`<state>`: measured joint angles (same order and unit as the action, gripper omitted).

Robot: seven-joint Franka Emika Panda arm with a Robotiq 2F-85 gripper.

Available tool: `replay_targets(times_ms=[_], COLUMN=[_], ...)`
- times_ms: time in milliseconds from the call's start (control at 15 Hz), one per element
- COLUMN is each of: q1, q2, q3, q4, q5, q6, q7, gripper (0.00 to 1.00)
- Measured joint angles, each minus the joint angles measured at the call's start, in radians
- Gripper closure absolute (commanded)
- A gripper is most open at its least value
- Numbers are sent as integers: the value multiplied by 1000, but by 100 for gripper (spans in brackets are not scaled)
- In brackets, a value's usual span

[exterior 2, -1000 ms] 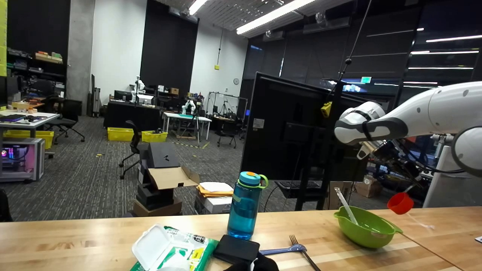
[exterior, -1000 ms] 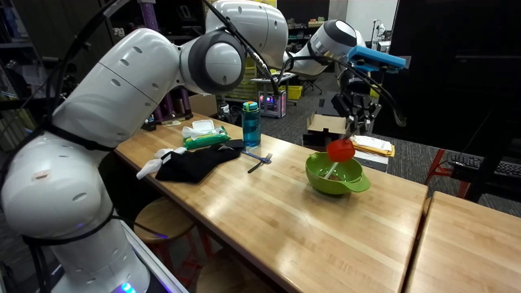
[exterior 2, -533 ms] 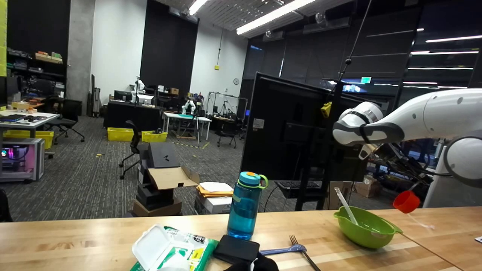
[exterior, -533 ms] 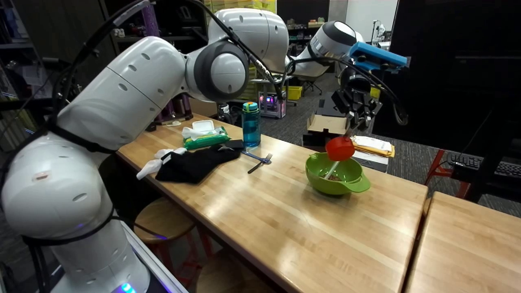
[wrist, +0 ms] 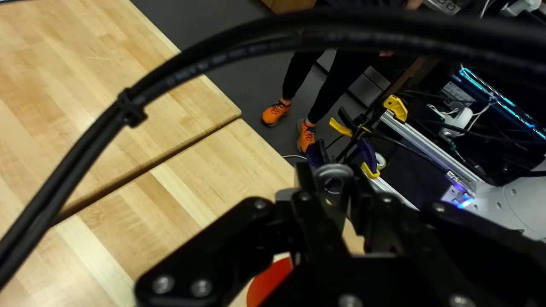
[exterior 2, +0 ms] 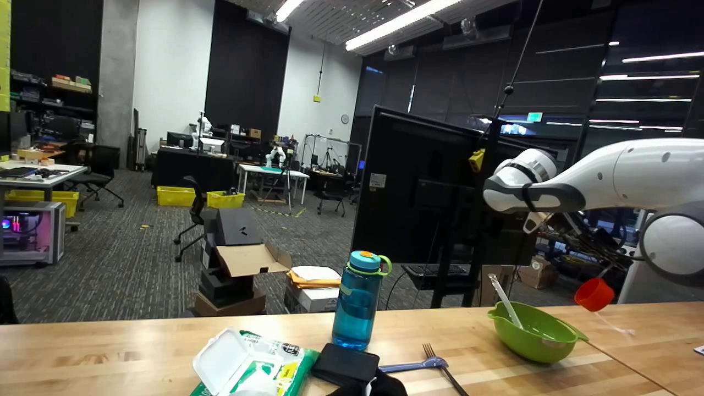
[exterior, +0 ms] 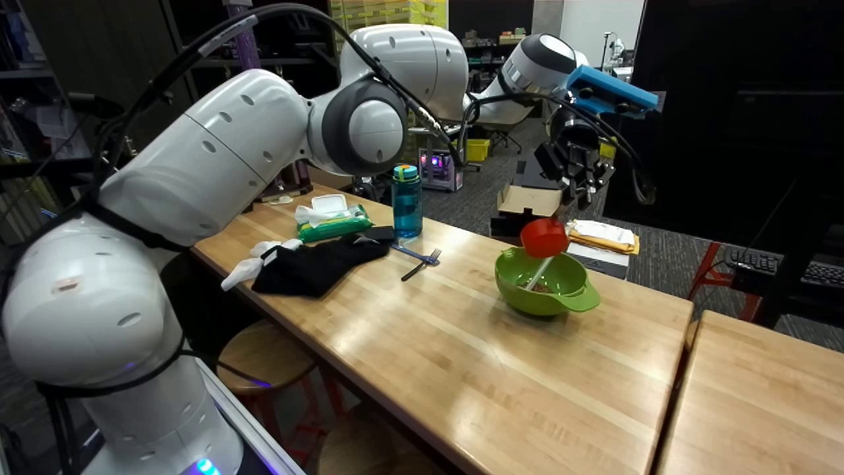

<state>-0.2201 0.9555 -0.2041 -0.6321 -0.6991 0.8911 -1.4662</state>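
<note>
My gripper (exterior: 575,191) is shut on the grey handle (wrist: 335,175) of a red measuring cup (exterior: 544,238). The handle's holed end shows between the fingertips in the wrist view, and part of the red cup (wrist: 269,282) shows below left. The cup hangs tilted; whether it holds anything is hidden. A green bowl (exterior: 527,301) with a spout or handle stands on the table. The cup overlaps the bowl's far rim in that exterior view, but hangs right of the bowl (exterior 2: 536,346) in an exterior view. A pale utensil (exterior 2: 505,300) leans in the bowl, with small brown bits (exterior: 541,288).
A blue bottle (exterior: 407,204), a green wipes pack (exterior: 334,225), a black cloth (exterior: 316,267) and a crossed fork (exterior: 422,264) and blue utensil lie farther along the wooden table (exterior: 428,349). A gap separates two tables. A person's orange shoes (wrist: 276,113) show in the wrist view.
The arm's elbow has sunk lower. The red cup has shifted slightly, left and up in an exterior view, right in an exterior view. The gripper keeps its hold; the bowl has not moved.
</note>
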Motion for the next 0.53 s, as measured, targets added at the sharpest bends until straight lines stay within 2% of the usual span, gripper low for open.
replay_targets(times_ms=[533], q1=[0], q2=[11], q3=[0], q4=[20], q5=[0], q6=[-9], q7=[-9], gripper=[94])
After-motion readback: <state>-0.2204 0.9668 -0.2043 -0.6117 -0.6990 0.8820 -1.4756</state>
